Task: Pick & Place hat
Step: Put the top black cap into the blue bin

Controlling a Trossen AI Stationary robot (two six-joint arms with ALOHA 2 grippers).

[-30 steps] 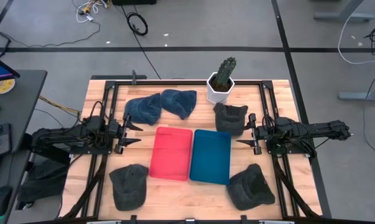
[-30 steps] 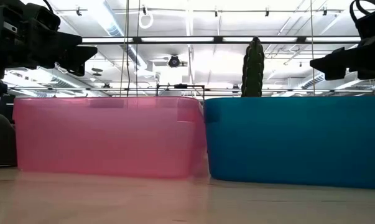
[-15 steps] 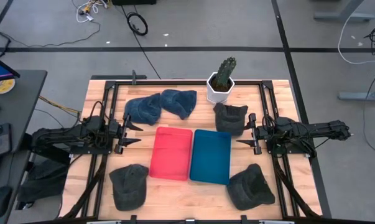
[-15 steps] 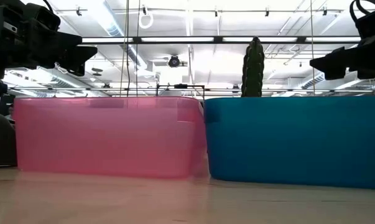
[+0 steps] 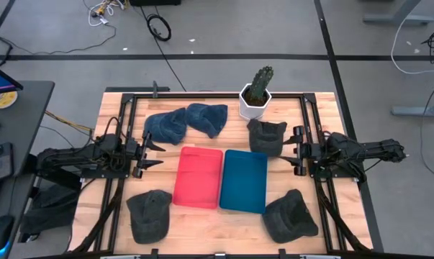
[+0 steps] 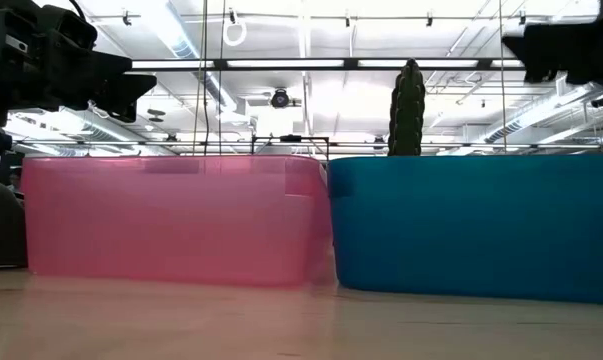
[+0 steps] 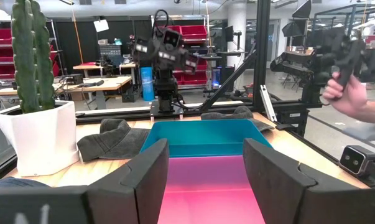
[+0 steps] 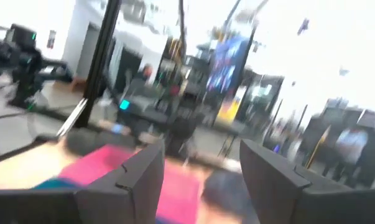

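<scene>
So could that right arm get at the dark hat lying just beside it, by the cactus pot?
Probably yes. The right gripper hangs open right beside that dark hat, and nothing stands between them; the cactus pot sits off to one side.

It was a robotics lab: red bins [image 7: 203,32] on shelves, workbenches [image 7: 94,84], another robot arm [image 7: 165,56], floor cables [image 5: 157,27], strip lights overhead.

Two bins sitting side by side mid-table
Hats [image 5: 165,125] are lying at 11, 1, 5, 7 o'clock; the cactus pot [image 5: 256,99] is standing at 12.
</scene>
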